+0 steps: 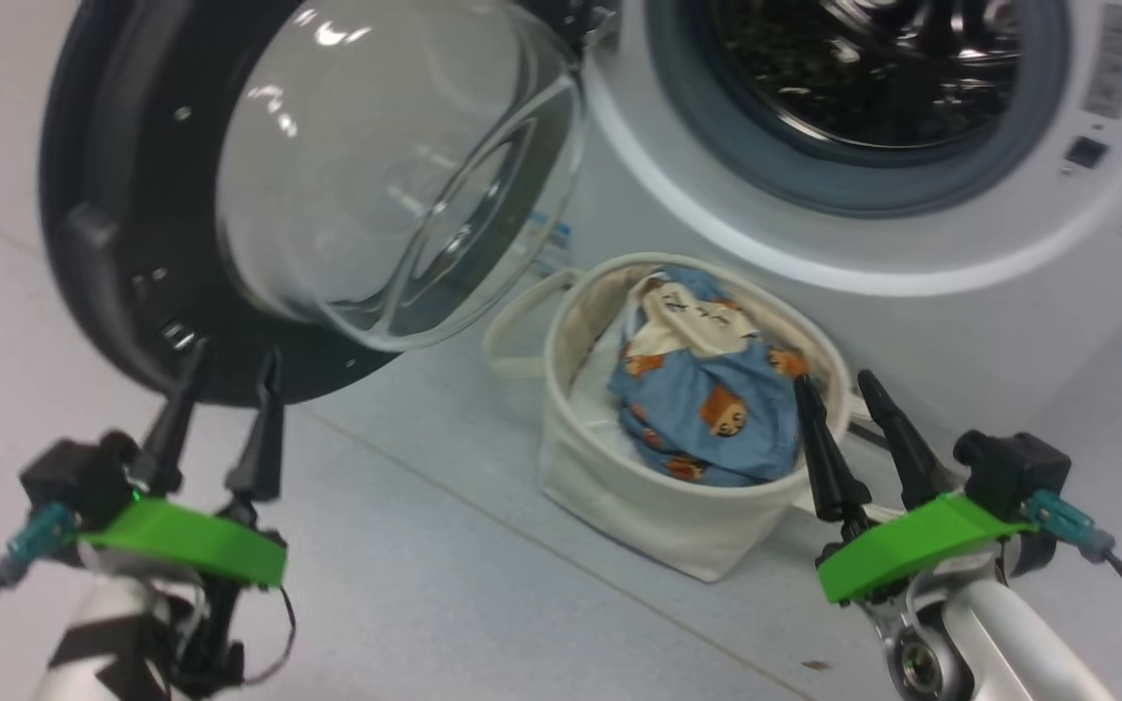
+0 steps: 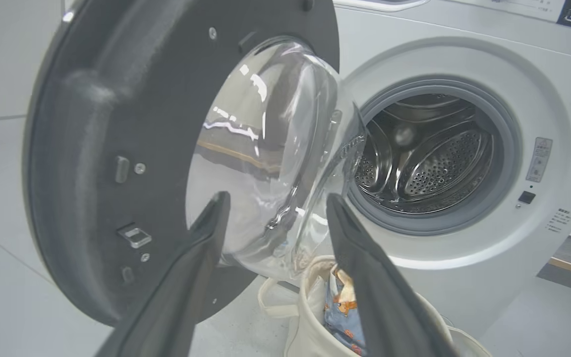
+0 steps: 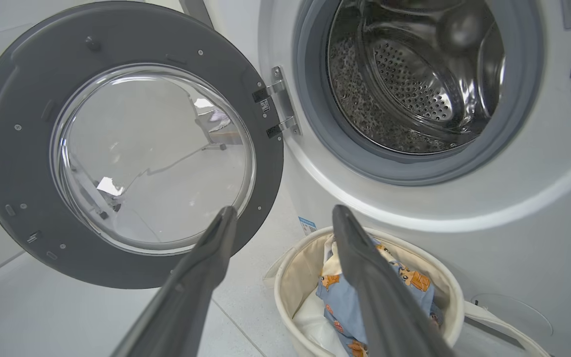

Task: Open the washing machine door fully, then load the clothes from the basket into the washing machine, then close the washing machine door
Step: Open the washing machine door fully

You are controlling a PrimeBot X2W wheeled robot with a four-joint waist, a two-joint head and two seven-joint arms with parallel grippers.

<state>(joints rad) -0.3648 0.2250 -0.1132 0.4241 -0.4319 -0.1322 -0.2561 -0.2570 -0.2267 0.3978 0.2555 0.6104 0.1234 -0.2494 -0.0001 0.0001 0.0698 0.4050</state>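
The washing machine door [image 1: 113, 195] hangs swung open at the left. The clothes [image 1: 707, 409] sit in the basket [image 1: 619, 487] on the floor [image 1: 425, 545] before the washing machine [image 1: 912, 321] — left jaws and right jaws both apart, empty.

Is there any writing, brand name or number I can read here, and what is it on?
Nothing here can be read.
Grey sticker on the washing machine front, right of the drum opening: too small.
Printed lines below it: blurred.
Blue sticker low on the machine: too small.
Tag at the hinge: too small.
Dark marks on the cream lining of the clothes: unclear.
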